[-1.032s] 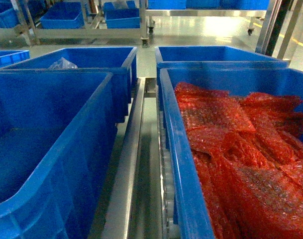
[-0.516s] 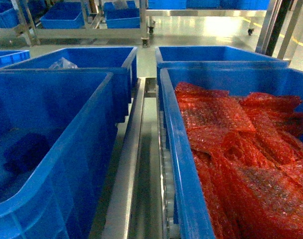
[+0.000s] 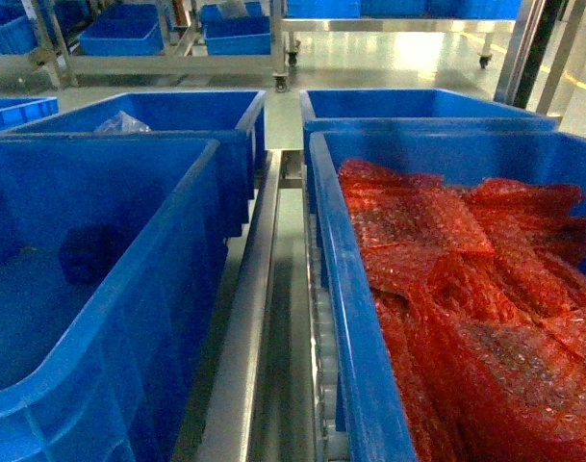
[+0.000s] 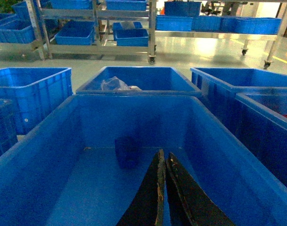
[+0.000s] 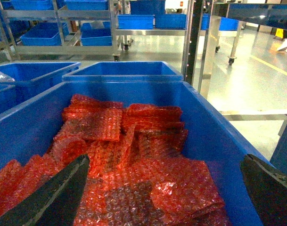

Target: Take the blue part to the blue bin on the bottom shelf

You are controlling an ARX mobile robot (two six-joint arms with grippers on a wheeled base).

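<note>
Resting inside blue bin point(image 3: 110, 318) already: blue part point(image 3: 89, 253), dark lump on floor near far wall, also seen in left wrist view point(image 4: 128, 151). Drop-off looks done, judging from part lying free and not gripped. Left to do, probably: pull arm clear; nothing else obvious.

Left gripper point(image 4: 164, 162) above same bin's floor, fingers pressed together, holding nothing, near part but apart from it. Right gripper point(image 5: 167, 183) hanging over neighbouring crate, fingers spread wide, empty. Neither gripper visible in head view.

Containers:
- Blue bin, left foreground: only the blue part inside, rest of floor bare.
- Crate with red bubble-wrap bags point(image 3: 369, 318), right foreground: filled with overlapping red bubble-wrap bags point(image 3: 466, 279), piled toward near side.
- Crate with clear plastic bag point(image 3: 177, 120), behind blue bin: crumpled clear plastic bag point(image 3: 121, 123) at left rear corner, other contents hidden.
- Further crate point(image 3: 418, 106) behind red one: interior not visible enough to tell.

Bottom shelf point(image 3: 264, 318) showing as steel rail with rollers between the two front crates. More blue crates on background racks, contents not readable.
</note>
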